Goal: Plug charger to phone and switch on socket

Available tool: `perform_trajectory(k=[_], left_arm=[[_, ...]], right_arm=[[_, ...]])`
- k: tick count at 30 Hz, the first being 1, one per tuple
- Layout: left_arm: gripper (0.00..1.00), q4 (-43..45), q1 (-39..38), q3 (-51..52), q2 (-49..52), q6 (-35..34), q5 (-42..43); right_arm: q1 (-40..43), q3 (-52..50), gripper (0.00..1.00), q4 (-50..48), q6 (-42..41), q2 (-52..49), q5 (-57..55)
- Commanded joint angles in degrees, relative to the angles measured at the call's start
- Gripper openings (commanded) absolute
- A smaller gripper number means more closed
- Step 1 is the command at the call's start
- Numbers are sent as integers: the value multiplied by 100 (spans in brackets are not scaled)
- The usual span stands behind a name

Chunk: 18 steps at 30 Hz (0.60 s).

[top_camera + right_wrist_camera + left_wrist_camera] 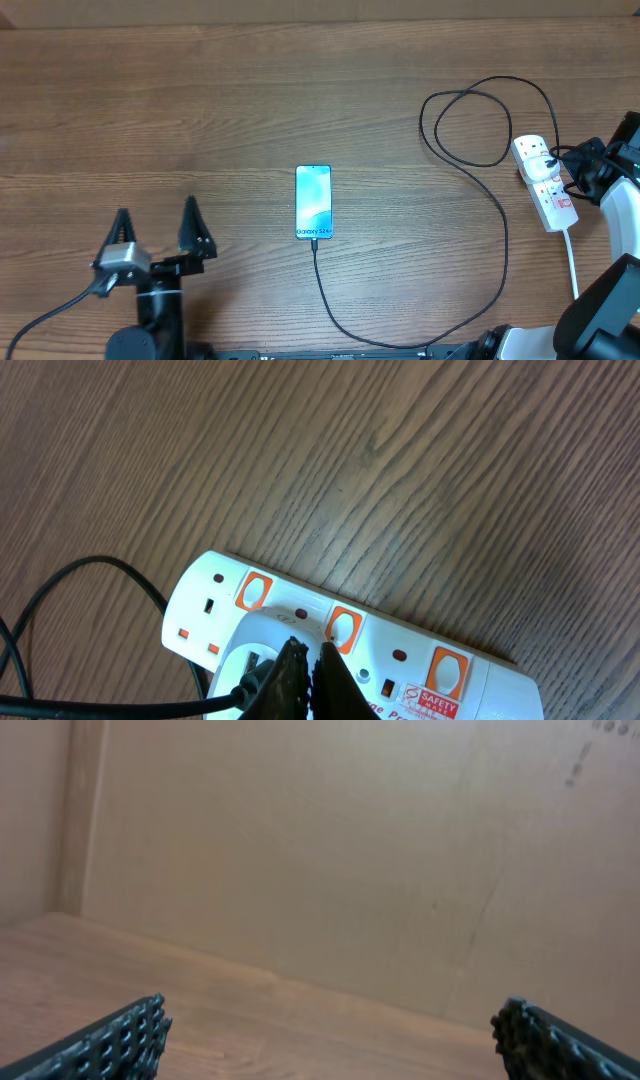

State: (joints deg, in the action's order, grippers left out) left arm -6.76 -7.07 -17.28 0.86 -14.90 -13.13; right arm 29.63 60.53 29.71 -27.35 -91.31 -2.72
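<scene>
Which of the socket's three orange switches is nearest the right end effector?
The middle switch: the shut right end effector sits beside it, while the left switch and right switch lie farther off.

Right gripper (308, 660) tip at the socket (210, 595)

Fingers pressed together, it points down at the white strip lying on the wooden surface (400, 480), just beside the middle orange switch (345, 627) and over a white plug (255, 640). The black charger (90, 565) cable curves off leftward.
</scene>
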Motion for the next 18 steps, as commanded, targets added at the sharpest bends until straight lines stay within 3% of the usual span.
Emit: perform_trajectory(k=[1, 18], left_arm=[[99, 472, 31, 619, -61, -33, 116], [100, 734, 31, 1703, -59, -33, 114]], right_arm=[[17, 61, 4, -7, 17, -39, 28], [17, 61, 5, -2, 20, -39, 26]])
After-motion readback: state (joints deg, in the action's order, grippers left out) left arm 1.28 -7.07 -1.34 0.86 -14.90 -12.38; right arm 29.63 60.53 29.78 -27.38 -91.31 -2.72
